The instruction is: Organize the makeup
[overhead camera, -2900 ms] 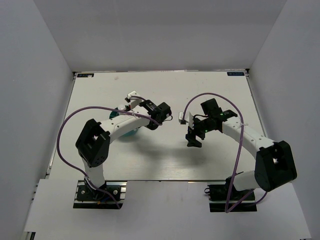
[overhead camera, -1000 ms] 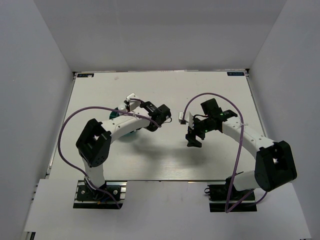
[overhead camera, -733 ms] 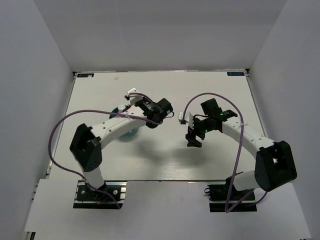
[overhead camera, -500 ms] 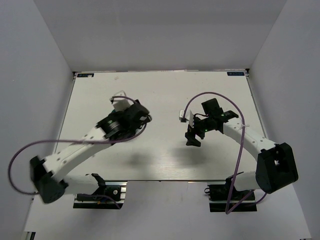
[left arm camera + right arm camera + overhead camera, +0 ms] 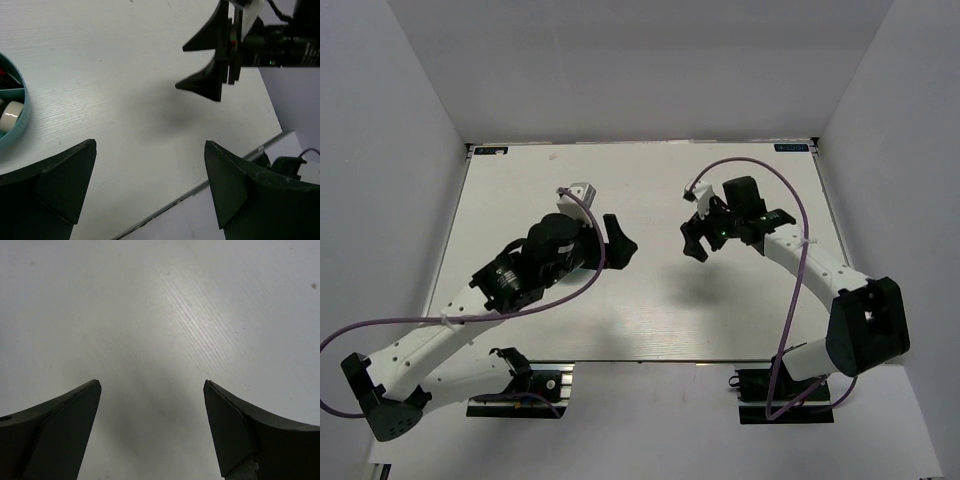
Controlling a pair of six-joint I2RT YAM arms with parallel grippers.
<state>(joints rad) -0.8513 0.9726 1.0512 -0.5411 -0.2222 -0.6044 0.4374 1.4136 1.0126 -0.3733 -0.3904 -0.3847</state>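
- Far left of your left wrist view: the teal tub (image 5: 19, 129) sits on the white desk (image 5: 115, 70), cut off by the frame edge, with only part of its rim and two compartments showing.
- Makeup (image 5: 11, 115): you see a white, round-ended piece lying in one compartment of the tub, and a trace of red and black in the compartment above it. Both are too cropped to identify. The top view shows only a sliver of the tub under the left arm, and no cosmetics.
- Left arm (image 5: 430, 345): it stretches from its base at the near left corner diagonally towards the middle of the desk.
- Left end effector (image 5: 619, 238): its jaws are spread wide and hold nothing. In the wrist view (image 5: 150, 144) only bare desk lies between the two dark fingertips, with the tub off to their left and well apart from them.
- Right end effector (image 5: 693, 240): it faces the left one across a gap near the desk's centre, raised off the surface and casting a soft shadow. Its jaws also stand wide apart and empty; its own camera (image 5: 151, 383) shows only bare desk between the fingers.
- Right arm (image 5: 810, 265): it bends from its base at the near right inwards to the centre.
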